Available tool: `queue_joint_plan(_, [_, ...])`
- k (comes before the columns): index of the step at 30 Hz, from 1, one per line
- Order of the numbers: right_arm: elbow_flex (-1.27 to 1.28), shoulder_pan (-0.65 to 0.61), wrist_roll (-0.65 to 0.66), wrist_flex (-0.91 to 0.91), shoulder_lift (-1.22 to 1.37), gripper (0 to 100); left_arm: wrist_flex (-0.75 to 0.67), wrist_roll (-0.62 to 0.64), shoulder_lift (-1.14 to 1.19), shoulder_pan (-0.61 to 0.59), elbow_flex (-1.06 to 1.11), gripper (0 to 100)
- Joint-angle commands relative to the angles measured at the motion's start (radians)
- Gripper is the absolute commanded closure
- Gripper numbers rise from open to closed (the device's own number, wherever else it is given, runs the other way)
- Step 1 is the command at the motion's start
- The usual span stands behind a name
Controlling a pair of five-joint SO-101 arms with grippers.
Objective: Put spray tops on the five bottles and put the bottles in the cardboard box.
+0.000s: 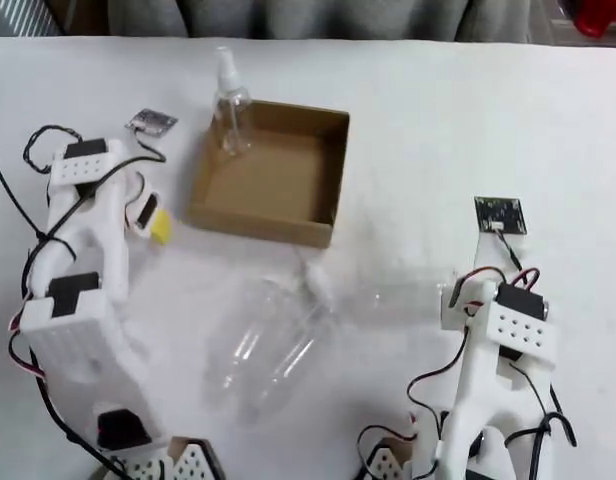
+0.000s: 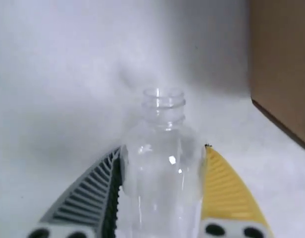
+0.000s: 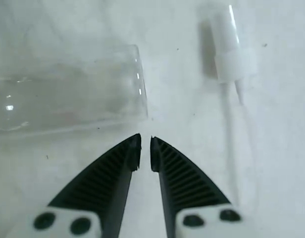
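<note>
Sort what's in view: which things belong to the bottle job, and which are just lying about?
Job: cardboard box; standing capped bottle; uncapped bottle in left gripper; lying bottles; loose spray top.
Lying about: nothing on the table.

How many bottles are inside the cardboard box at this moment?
1. One bottle with its spray top on stands upright in a corner of the cardboard box, on the side away from the arms. The high view shows the whole box floor, so none seems hidden.
</note>
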Motion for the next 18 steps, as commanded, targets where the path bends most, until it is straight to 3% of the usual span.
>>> queue_joint_plan(1, [-0.009, -0.004, 0.002, -0.016, 0.004, 98.2, 0.083, 0.048, -0.168, -0.004, -0.064, 98])
queue_joint_plan(7, [-0.041, 0.004, 0.003, 0.013, -0.007, 98.2, 0.190, 0.152, -0.420, 0.013, -0.061, 98])
queue_joint_plan(10, [-0.126, 0.024, 0.094, 0.104, -0.007, 98.1, 0.224, 0.192, -0.533, 0.022, -0.040, 98])
queue_joint_plan(18, [-0.417, 0.124, 0.210, 0.343, -0.007, 98.2, 0.106, 0.307, -0.946, 0.111, 0.276, 98])
